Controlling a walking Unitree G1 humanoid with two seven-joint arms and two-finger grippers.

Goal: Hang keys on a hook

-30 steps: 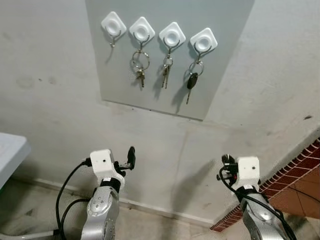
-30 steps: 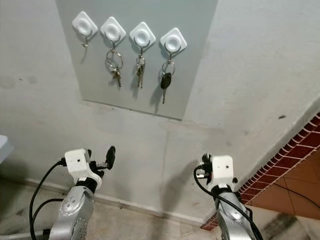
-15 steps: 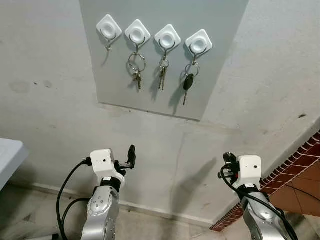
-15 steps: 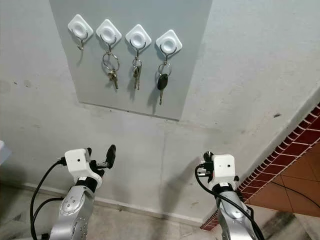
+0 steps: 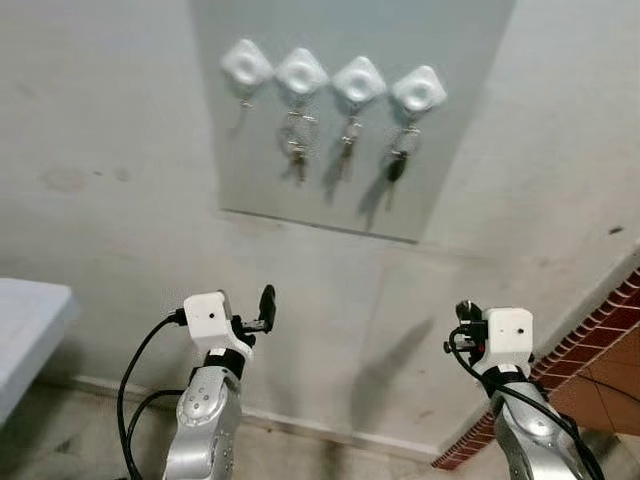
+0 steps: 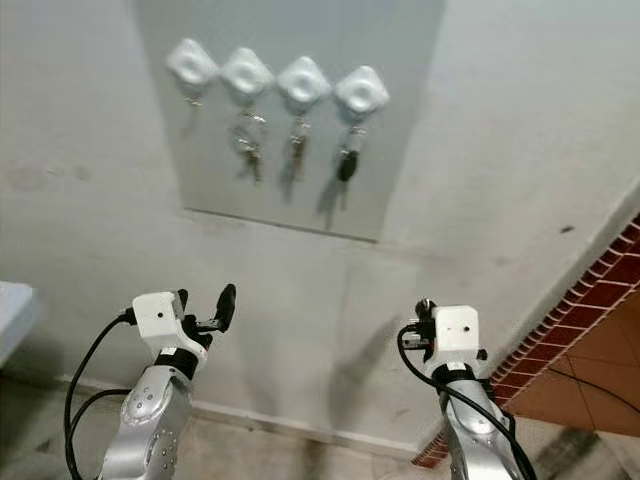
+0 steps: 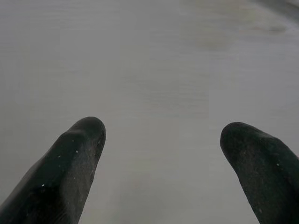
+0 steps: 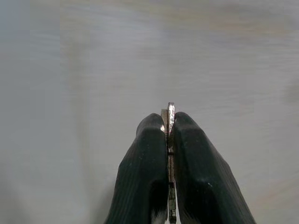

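Four white hooks sit in a row on a grey panel (image 5: pixel 300 190) high on the wall. The leftmost hook (image 5: pixel 245 68) is bare. The other three carry keys: a ring with keys (image 5: pixel 297 150), a small bunch (image 5: pixel 347 150) and a black-headed key (image 5: pixel 397 165). My right gripper (image 8: pixel 168 119) is shut on a thin metal key (image 8: pixel 171 112), seen edge-on between its fingers. It is held low and to the right, well below the panel (image 5: pixel 462 312). My left gripper (image 7: pixel 161 135) is open and holds nothing, facing the bare wall low on the left (image 5: pixel 266 298).
A white table corner (image 5: pixel 25 320) juts in at the left. Red brick tiling (image 5: pixel 610 340) runs along the lower right. A baseboard (image 5: pixel 330 430) meets the floor below the arms. Black cables (image 5: pixel 135 400) hang from the left arm.
The whole picture has shifted right and blurred, so the camera has moved. Both arms have moved a little, and the right gripper still holds the key.
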